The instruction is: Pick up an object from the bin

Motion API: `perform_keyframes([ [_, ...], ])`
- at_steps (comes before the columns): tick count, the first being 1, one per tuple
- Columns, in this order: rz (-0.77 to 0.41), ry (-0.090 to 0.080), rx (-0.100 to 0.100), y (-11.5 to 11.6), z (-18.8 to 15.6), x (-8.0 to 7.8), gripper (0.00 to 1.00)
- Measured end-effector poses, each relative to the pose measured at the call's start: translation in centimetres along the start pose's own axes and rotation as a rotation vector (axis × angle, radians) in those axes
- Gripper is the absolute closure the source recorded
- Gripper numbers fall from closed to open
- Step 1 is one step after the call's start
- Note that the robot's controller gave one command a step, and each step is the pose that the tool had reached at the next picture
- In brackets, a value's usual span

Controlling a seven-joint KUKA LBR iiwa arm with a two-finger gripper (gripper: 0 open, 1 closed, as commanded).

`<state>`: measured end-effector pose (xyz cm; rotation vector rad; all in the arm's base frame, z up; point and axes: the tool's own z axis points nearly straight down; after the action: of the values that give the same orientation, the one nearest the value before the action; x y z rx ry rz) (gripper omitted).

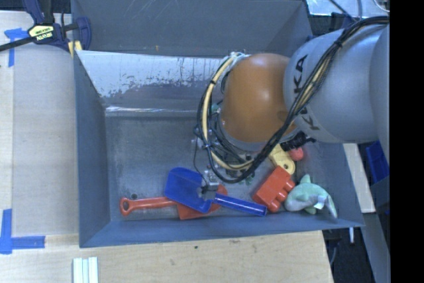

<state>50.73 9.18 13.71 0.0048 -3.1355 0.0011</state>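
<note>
Grey metal walls slope down to the scuffed floor of the bin (146,136), and the loose things lie along its near edge. The arm comes in from the right, its orange cover (255,99) ringed by cables (211,109), and the pincer (209,187) hangs low over a blue toy shovel (180,183). How far open the pincer is cannot be told, nor whether it has hold of anything.

The shovel is bright blue plastic, with a broad scooped blade on the left and a round handle running right. It lies partly across an orange-red shovel (149,203). To the right sit a red block (273,189), a yellow piece (283,160) and a pale green soft toy (310,195).
</note>
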Motion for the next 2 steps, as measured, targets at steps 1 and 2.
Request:
perform_keyframes([
  [1, 0.003, -0.008, -0.001, 0.0, -0.4, -0.2, 0.0],
  [2, -0.364, -0.005, 0.0, 1.3, 5.4, -2.4, 0.0],
])
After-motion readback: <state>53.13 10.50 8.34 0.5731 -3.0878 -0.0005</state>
